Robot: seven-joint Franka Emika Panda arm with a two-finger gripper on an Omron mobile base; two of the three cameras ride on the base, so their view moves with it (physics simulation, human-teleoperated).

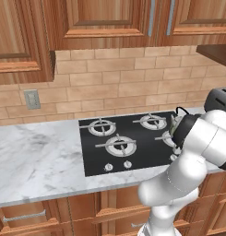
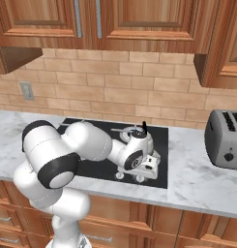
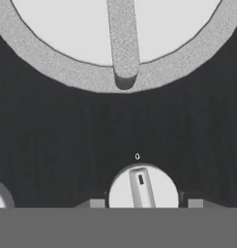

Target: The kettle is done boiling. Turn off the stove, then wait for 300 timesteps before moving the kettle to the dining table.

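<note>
The tool (image 3: 142, 204) is seen poised over a round silver knob (image 3: 142, 189) on the stove (image 1: 93, 156), the two dark fingertips (image 3: 96, 203) standing apart at either side of the knob, released and not yet clamped on it; the knob's bar is seen pointing roughly to 12 o'clock, toward a small "0" mark. A grey burner ring (image 3: 66, 77) is shown at 12 o'clock of the knob in the hand view. The step in hand is judged to be the turning off of the stove; whether the knob is already at off cannot be told for certain. The next move is judged to call for closing on the knob, or withdrawing and waiting. The kettle (image 1: 176, 119) is glimpsed on the stove's far right burner, largely hidden behind the arm; its contents cannot be seen. A toaster (image 2: 225, 139) is shown on the counter (image 1: 36, 161).
</note>
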